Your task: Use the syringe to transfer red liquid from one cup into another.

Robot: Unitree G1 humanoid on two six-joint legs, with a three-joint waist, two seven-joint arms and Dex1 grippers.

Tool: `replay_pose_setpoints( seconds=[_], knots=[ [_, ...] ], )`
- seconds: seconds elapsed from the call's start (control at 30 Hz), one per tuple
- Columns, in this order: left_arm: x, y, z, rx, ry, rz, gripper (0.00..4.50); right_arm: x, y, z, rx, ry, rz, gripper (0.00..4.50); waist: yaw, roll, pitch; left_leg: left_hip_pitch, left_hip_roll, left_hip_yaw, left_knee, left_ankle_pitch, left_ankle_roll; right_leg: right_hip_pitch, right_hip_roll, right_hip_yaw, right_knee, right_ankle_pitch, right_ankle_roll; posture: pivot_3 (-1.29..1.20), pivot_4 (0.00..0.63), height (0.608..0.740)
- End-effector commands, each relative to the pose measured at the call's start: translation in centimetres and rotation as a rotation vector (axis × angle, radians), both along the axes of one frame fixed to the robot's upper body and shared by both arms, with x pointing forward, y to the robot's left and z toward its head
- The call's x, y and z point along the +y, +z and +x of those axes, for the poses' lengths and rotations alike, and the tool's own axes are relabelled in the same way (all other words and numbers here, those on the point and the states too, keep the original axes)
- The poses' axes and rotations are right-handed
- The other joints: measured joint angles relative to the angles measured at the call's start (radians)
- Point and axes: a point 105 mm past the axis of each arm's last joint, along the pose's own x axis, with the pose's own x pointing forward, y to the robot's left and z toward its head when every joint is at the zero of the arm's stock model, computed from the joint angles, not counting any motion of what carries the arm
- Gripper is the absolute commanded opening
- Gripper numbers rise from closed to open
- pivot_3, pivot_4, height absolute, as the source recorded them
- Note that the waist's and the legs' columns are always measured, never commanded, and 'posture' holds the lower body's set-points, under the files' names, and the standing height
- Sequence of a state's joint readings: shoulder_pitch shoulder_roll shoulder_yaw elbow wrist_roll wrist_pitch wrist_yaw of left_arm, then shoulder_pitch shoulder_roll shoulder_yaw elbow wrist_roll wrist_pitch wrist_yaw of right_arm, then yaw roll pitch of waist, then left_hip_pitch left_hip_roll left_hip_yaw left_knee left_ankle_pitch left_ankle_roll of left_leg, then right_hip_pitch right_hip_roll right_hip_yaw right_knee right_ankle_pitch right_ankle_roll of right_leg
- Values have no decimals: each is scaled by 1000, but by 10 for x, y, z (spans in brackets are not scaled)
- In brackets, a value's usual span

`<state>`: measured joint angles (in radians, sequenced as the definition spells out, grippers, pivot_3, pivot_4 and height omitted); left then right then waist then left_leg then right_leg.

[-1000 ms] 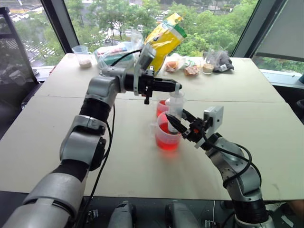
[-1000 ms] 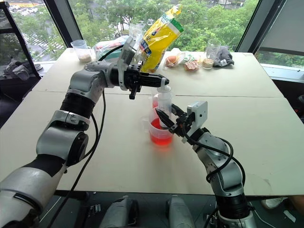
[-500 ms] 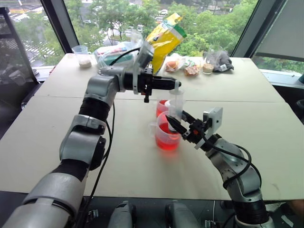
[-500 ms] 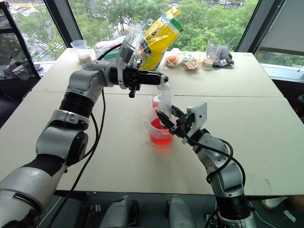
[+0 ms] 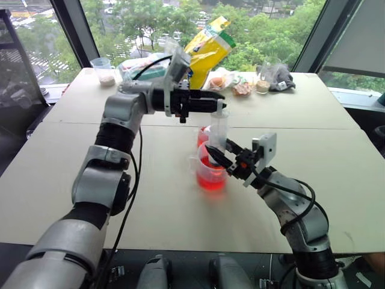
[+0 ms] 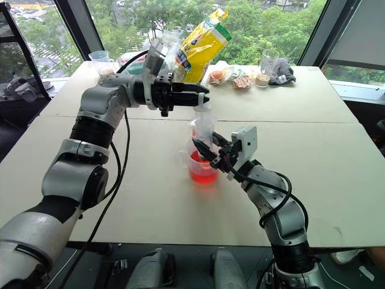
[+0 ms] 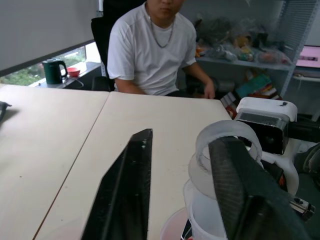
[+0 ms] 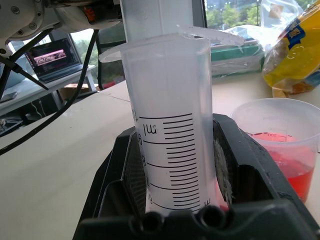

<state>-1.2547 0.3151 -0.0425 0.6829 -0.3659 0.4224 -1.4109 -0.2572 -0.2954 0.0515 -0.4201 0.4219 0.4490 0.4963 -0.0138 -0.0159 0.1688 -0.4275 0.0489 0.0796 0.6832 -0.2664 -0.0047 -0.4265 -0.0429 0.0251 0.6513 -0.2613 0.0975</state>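
A: Where's the syringe [image 5: 218,129]?

B: Upright over the larger measuring cup [image 5: 210,173], its lower end down inside the rim. The right hand [image 5: 214,154] is clenched on the barrel; the right wrist view shows both black fingers pressed against the graduated part.

A: And the left hand [image 5: 218,102]?

B: Level at the top of the syringe, fingers parted. In the left wrist view the plunger's ring [image 7: 228,147] sits by one finger [image 7: 235,190], with a clear gap to the other, so it looks released, not squeezing.

A: The red liquid [image 5: 211,179]?

B: Most is in the lower part of the measuring cup. The smaller cup [image 5: 204,136] just behind it also shows red. I can't tell whether any is in the barrel.

A: Anything else on the surface [image 5: 180,192]?

B: At the far edge, a yellow bag [image 5: 209,50], a small cup of pale grains [image 5: 104,71] and some packets. A person in a white shirt [image 7: 152,50] sits across, seen from the left wrist.
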Motion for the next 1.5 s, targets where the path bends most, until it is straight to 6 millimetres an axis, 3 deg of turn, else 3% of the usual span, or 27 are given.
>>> replay_pose_setpoints(
  seconds=[0.03,0.1,0.73,0.93,1.0,1.13,1.27,1.4,1.5],
  knots=[
    [2,-8,1,-19,14,33,3685,4,39,-9,-132,32,50,1463,0,0,0,0,0,0,0,0,0,0,0,0,0,0,0,0,150,740],
    [5,-11,4,-17,34,42,4454,3,40,-9,-132,33,56,1463,0,0,0,0,0,0,0,0,0,0,0,0,0,0,0,0,150,740],
    [65,-24,19,4,227,87,4454,-5,56,-16,-131,36,99,1463,3,0,0,0,0,0,0,0,0,0,-1,0,0,0,0,0,150,740],
    [75,-24,21,7,283,67,4454,-9,85,-13,-173,64,109,1463,-2,0,0,0,0,1,0,0,0,0,-1,0,1,0,0,0,150,740],
    [77,-24,21,8,291,63,4454,-12,96,-7,-189,73,105,1463,-1,0,0,0,0,0,0,0,0,-1,-1,0,2,0,0,0,150,740],
    [83,-24,20,5,316,58,4454,-23,121,24,-233,72,64,1463,-2,0,0,0,0,1,0,0,0,-1,-1,0,2,0,0,0,150,740],
    [85,-23,16,3,331,50,4454,-26,130,57,-263,44,51,1463,-1,0,0,0,0,3,0,0,0,-1,-1,0,2,0,0,0,150,740],
    [87,-22,12,0,343,48,4454,-24,124,84,-280,28,43,1463,-2,0,0,0,0,4,0,0,0,-1,-1,0,1,0,0,0,150,740],
    [84,-15,9,-16,342,30,4454,-21,106,101,-249,17,44,1463,-3,0,0,0,0,5,0,0,0,-1,-1,0,0,0,0,0,150,740]
  ],
)
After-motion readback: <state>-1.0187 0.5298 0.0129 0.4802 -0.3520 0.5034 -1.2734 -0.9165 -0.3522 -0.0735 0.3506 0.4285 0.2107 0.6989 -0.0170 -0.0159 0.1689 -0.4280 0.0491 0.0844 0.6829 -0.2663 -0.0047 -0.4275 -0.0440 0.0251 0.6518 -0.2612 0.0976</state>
